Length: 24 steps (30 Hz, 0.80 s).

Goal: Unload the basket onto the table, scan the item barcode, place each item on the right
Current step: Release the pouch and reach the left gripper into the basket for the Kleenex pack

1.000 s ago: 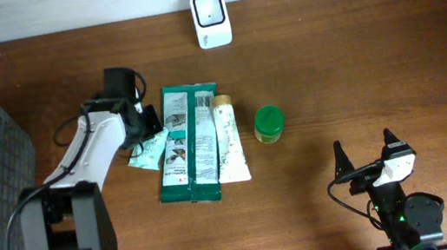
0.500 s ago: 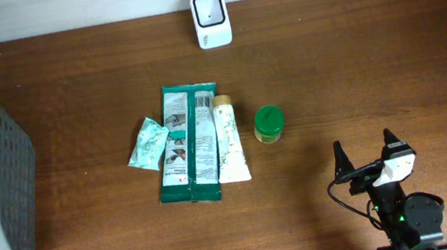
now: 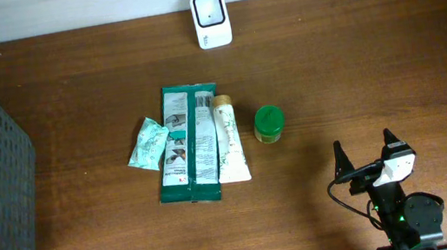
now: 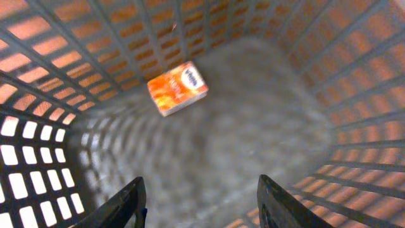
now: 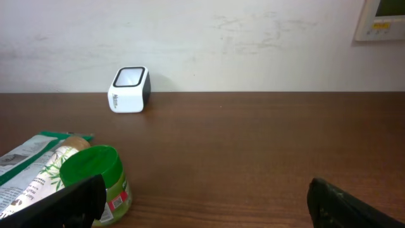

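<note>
Left gripper hangs half-open and empty inside the basket, where an orange box lies on the bottom, likely binned as scanned; right gripper rests wide open near the jar, well apart from the scanner.

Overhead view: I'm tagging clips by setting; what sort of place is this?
Likely a mock shop checkout on a wooden table: a white barcode scanner at the back, a green-lidded jar and cream tube laid out, and a grey mesh basket.
</note>
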### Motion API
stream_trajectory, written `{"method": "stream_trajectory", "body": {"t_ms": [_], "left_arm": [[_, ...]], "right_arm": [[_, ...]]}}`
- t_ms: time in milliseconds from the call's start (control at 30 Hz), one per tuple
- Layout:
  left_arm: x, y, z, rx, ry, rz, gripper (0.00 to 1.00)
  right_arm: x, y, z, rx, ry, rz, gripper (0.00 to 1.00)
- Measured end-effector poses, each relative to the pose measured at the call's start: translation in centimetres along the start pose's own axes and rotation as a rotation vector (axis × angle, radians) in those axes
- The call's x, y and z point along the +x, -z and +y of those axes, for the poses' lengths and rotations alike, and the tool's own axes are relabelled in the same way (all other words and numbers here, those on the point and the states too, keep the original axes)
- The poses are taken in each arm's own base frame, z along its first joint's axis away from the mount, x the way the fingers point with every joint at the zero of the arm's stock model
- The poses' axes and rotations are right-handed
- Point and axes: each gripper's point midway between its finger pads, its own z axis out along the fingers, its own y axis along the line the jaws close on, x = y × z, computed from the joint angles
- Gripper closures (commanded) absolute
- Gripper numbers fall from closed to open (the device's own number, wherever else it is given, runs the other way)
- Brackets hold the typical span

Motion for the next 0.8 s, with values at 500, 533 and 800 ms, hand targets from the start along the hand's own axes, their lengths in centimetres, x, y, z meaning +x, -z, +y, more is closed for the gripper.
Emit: {"method": "stream_trajectory", "body": {"t_ms": [500, 533, 800], "left_arm": [[0.1, -9.7, 0.3, -0.043, -0.302, 0.047, 0.39], [0.1, -10.1, 0.2, -0.042, -0.330, 0.045, 0.39], [1.1, -14.9, -0.3, -0.043, -0.498, 0.064, 0.45]], "right_arm": [[0.0, 0.0, 0.0, 0.000, 0.000, 0.000, 0.01], [0.0, 0.0, 0.0, 0.000, 0.000, 0.000, 0.02], [0.0, 0.0, 0.0, 0.000, 0.000, 0.000, 0.02]]}}
